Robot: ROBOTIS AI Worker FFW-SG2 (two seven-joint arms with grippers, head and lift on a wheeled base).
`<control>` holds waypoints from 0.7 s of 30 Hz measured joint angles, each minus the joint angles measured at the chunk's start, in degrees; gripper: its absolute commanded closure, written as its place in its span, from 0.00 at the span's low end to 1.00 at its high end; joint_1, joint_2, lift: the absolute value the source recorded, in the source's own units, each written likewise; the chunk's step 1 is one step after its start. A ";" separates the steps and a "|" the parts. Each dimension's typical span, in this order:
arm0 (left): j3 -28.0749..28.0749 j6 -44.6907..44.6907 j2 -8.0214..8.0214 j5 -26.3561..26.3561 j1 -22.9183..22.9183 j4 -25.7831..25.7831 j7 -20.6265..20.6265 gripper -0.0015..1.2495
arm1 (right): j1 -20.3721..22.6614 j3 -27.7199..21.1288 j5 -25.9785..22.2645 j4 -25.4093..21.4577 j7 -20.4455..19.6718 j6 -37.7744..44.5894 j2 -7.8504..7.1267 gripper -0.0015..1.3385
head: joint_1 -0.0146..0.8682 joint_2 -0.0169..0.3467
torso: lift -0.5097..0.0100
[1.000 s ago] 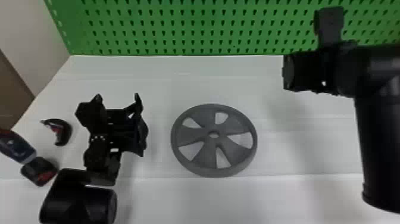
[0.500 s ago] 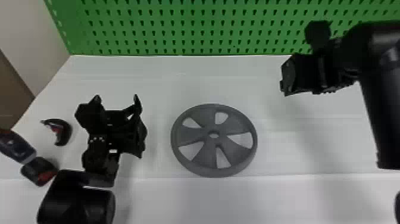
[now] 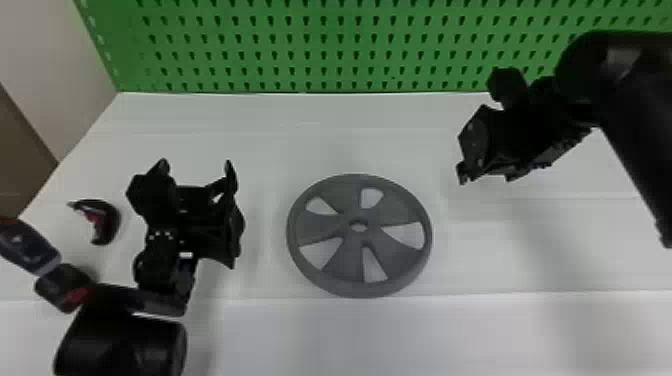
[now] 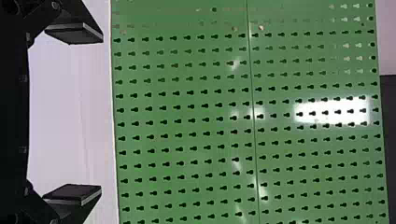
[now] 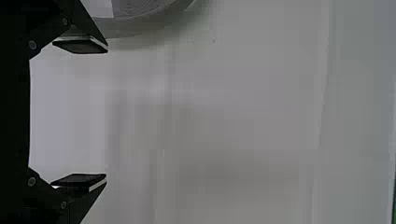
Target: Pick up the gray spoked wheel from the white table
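Overhead, whole wheel (image 3: pixel 357 241) — right wrist, rim (image 5: pixel 135 27)

- The gray spoked wheel (image 3: pixel 354 242) is a matte disc with a raised round rim and five broad spokes, flaring outward from the hub.
- At its center sits a small round hole — the hub's opening.
- Five gaps show pale surface through them, at about 1, 3, 5, 8 and 10 o'clock from the hub in the head view.
- It lies flat on the white desk (image 3: pixel 280 140), resting on one face — neither tipped nor on edge.
- In the head view, its hub sits toward 5 o'clock from the middle.
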 measured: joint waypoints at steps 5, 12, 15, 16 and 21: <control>-0.20 0.30 0.63 -0.20 0.14 -0.42 0.00 0.12 | -3.51 5.31 -6.13 5.52 0.00 -0.08 -1.60 0.22 | 0.93 0.17 | 0.79; -0.20 0.68 1.05 -0.35 0.26 -0.78 0.00 0.12 | -6.77 10.09 -13.22 11.99 0.00 -0.25 -3.06 0.22 | 0.93 0.17 | 0.79; -0.20 0.75 1.13 -0.45 0.27 -0.87 0.00 0.12 | -8.40 12.97 -16.08 14.69 0.00 -0.35 -3.60 0.22 | 0.93 0.17 | 0.79; -0.20 0.76 1.15 -0.48 0.27 -0.90 0.00 0.12 | -8.99 13.96 -16.77 15.44 0.00 -0.31 -3.73 0.22 | 0.93 0.17 | 0.79; -0.20 0.83 1.39 -0.60 0.32 -1.12 0.00 0.12 | -11.94 20.96 -20.94 18.23 0.00 -0.07 -4.47 0.22 | 0.93 0.17 | 0.79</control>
